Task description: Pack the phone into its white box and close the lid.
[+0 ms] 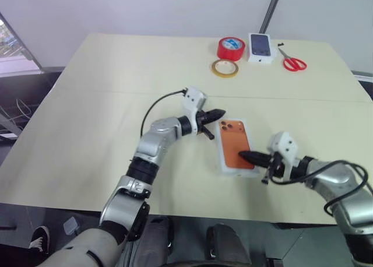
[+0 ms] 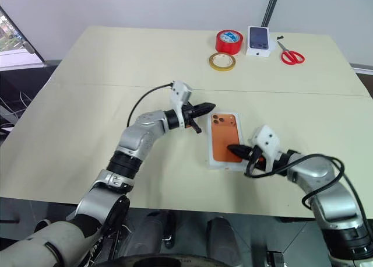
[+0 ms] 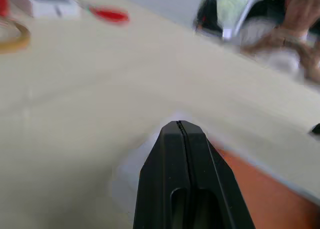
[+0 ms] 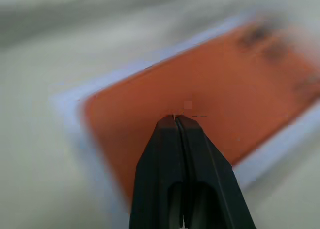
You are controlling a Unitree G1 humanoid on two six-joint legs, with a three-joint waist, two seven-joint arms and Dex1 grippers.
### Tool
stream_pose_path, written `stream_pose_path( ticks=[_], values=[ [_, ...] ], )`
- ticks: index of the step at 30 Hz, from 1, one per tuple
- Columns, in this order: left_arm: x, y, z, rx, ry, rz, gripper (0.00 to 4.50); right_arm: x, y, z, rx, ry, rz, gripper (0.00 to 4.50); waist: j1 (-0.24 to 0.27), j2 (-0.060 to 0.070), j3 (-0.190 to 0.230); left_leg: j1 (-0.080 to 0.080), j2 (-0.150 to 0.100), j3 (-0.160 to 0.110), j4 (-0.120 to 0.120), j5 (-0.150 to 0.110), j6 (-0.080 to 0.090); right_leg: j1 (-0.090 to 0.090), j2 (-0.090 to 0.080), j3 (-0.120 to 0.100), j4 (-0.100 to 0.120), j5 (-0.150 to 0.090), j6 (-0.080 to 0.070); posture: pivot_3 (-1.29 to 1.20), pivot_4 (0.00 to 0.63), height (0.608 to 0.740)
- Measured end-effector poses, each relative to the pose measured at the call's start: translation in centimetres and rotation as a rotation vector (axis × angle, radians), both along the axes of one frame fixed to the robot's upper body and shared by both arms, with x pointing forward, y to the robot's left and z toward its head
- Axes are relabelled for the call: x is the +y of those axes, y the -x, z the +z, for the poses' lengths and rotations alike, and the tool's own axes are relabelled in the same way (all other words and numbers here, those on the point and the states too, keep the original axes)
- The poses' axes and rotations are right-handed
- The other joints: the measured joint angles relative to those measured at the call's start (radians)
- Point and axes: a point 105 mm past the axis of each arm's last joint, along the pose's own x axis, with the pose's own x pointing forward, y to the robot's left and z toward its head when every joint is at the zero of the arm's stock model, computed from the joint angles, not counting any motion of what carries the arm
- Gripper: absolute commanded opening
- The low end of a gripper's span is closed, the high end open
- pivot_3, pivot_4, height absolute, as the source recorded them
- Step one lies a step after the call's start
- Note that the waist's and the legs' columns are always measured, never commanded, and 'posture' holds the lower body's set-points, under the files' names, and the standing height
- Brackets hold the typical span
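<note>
As closed white box with phone (image 1: 235,143) picture on lid lies flat at counter (image 1: 105,104) centre, long axis runs away from me, pictured camera bump at far end. My left gripper (image 1: 220,113) fully closed, empty, near far corner. My right gripper (image 1: 243,156) fully closed, empty, tip over near end.

I see even, soft daylight over the desk (image 1: 116,92), with faint shadows and no glare. My wrist views are motion-blurred; only the black fingers (image 4: 185,179) stay sharp.

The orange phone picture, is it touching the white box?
Touching: in the left eye view the phone picture is printed on the closed box's lid, whose white margin frames it.
</note>
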Motion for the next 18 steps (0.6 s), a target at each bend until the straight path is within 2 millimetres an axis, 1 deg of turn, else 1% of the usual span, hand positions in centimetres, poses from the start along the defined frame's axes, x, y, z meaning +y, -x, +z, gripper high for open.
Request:
stream_pose_path(
  ticks=[1, 4, 6, 8, 9, 10, 12, 13, 14, 16, 17, 18],
  values=[
    [-0.2, 0.2, -0.8, -0.009, -0.043, -0.011, 0.0, 0.0, 0.0, -0.1, -0.006, 0.026, 0.006, 0.03, 0.0, 0.0, 0.0, 0.0, 0.0, 0.0, 0.0, 0.0, 0.0, 0.0, 0.0, 0.0, 0.0, 0.0, 0.0, 0.0, 0.15, 0.728],
    [-0.5, 0.5, -1.5, -0.025, -0.089, -0.043, 0.0, 0.0, -0.1, -0.5, -0.027, 0.101, 0.019, 0.03, 0.002, -0.001, -0.003, 0.003, 0.001, -0.001, 0.0, 0.0, 0.0, 0.003, 0.001, 0.0, -0.001, 0.0, 0.0, 0.0, 0.15, 0.728],
    [-0.5, 0.6, -1.7, -0.014, -0.099, -0.055, 0.0, -0.1, -0.1, -0.7, -0.039, 0.124, 0.017, 0.03, 0.002, -0.002, -0.004, 0.008, 0.001, -0.001, 0.0, -0.001, 0.001, 0.01, 0.0, -0.001, -0.003, 0.0, 0.0, 0.0, 0.15, 0.728],
    [0.1, 0.9, -2.1, -0.007, -0.116, -0.077, 0.52, 0.1, -0.4, -0.5, -0.05, 0.117, 0.011, 0.0, 0.001, -0.002, -0.004, 0.017, 0.001, -0.001, -0.003, -0.002, 0.002, 0.019, 0.0, -0.001, -0.007, 0.0, 0.0, 0.0, 0.15, 0.728],
    [0.4, 1.0, -2.2, -0.006, -0.116, -0.085, 0.91, 0.2, -0.5, -0.5, -0.049, 0.106, 0.001, 0.0, 0.0, -0.002, -0.004, 0.017, 0.001, -0.001, -0.003, -0.003, 0.002, 0.021, 0.0, -0.001, -0.007, 0.0, 0.0, 0.0, 0.15, 0.728],
    [0.6, 1.0, -2.0, -0.011, -0.111, -0.09, 1.26, 0.4, -0.8, -0.4, -0.04, 0.073, -0.016, 0.26, -0.001, -0.002, -0.004, 0.017, 0.002, -0.002, -0.003, -0.003, 0.002, 0.021, 0.0, -0.001, -0.008, 0.0, -0.001, 0.0, 0.15, 0.728],
    [0.8, 1.2, -1.8, -0.008, -0.089, -0.099, 2.23, 0.6, -1.4, -0.3, -0.01, 0.006, -0.051, 0.86, -0.004, -0.002, -0.005, 0.017, 0.002, -0.002, -0.003, -0.003, 0.002, 0.02, -0.002, 0.0, -0.008, 0.0, -0.001, 0.0, 0.15, 0.728],
    [1.1, 1.3, -1.5, -0.008, -0.072, -0.101, 2.78, 0.6, -1.8, -0.1, 0.023, -0.05, -0.075, 1.36, -0.006, -0.002, -0.004, 0.016, 0.002, -0.002, -0.004, -0.003, 0.002, 0.019, -0.003, 0.0, -0.008, 0.0, -0.001, 0.0, 0.15, 0.728],
    [1.8, 1.3, -1.4, -0.011, -0.058, -0.092, 3.22, 0.5, -2.2, 0.7, 0.042, -0.135, -0.101, 1.85, -0.009, -0.001, -0.004, 0.015, 0.002, -0.002, -0.004, -0.003, 0.001, 0.018, -0.003, 0.0, -0.008, 0.0, -0.001, 0.0, 0.15, 0.728],
    [2.6, 1.2, -1.1, -0.02, -0.045, -0.078, 4.23, 0.4, -2.5, 1.8, 0.061, -0.226, -0.12, 2.87, -0.013, -0.001, -0.003, 0.013, 0.002, -0.002, -0.004, -0.002, 0.001, 0.016, -0.004, 0.0, -0.008, 0.0, -0.001, 0.0, 0.15, 0.728],
    [3.3, 1.1, -0.8, -0.03, -0.042, -0.065, 4.5, 0.4, -2.7, 2.5, 0.055, -0.259, -0.123, 3.31, -0.015, -0.001, -0.003, 0.013, 0.002, -0.002, -0.004, -0.002, 0.001, 0.016, -0.004, -0.001, -0.008, 0.0, 0.0, 0.0, 0.15, 0.728],
    [4.3, 1.1, 0.1, -0.053, -0.012, -0.053, 4.5, 0.4, -2.9, 3.2, 0.027, -0.269, -0.115, 3.88, -0.02, -0.001, -0.003, 0.012, 0.002, -0.002, -0.005, -0.003, 0.001, 0.015, -0.004, 0.0, -0.008, 0.0, -0.001, 0.0, 0.15, 0.728]
  ],
)
